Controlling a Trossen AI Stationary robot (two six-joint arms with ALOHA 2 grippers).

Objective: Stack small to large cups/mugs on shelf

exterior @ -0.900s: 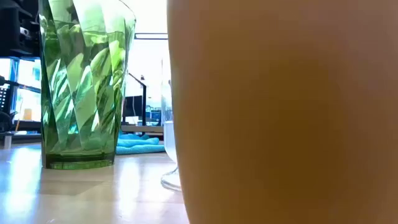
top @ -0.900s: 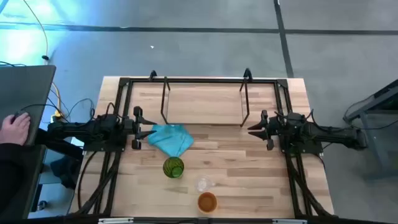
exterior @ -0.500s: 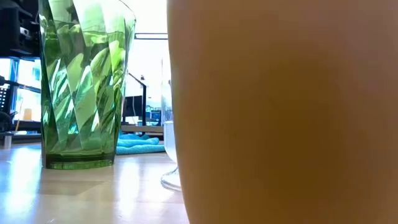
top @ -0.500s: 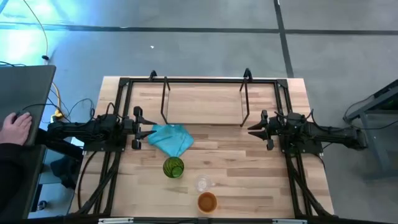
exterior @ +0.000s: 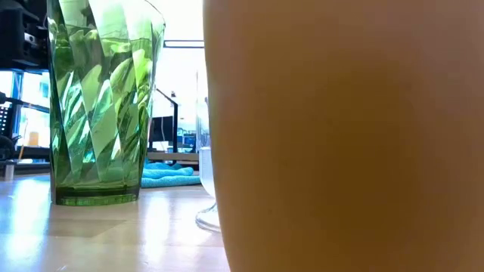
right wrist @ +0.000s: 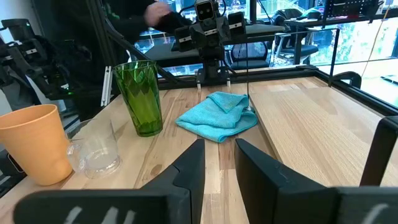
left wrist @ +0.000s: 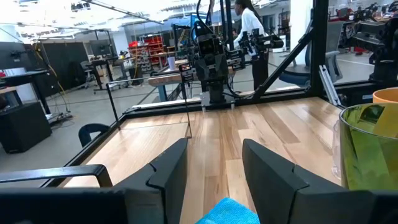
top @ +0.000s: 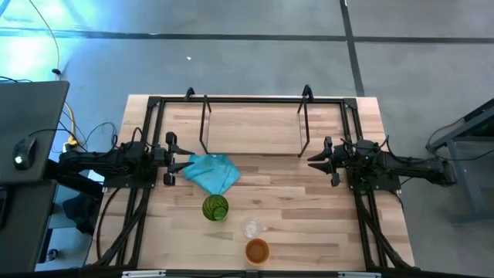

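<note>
High view: my left pincer (top: pixel 171 159) hovers at 9 o'clock above the table (top: pixel 340 232), just beside the teal cloth (top: pixel 211 172); my right pincer (top: pixel 318 160) at 3 o'clock. Shelf (top: pixel 253 127) at 12 o'clock, bare. Green cup (top: pixel 215 208), clear cup (top: pixel 252 228) and orange cup (top: pixel 257 251) line up toward 6 o'clock, each apart.

Low view: orange cup fills the near field; green cup upright beside it.

Left wrist view: my fingers (left wrist: pixel 171 171) spread, holding nothing.

Right wrist view: my fingers (right wrist: pixel 189 165) spread, a narrower gap, empty; the three cups stand upright near the cloth.
</note>
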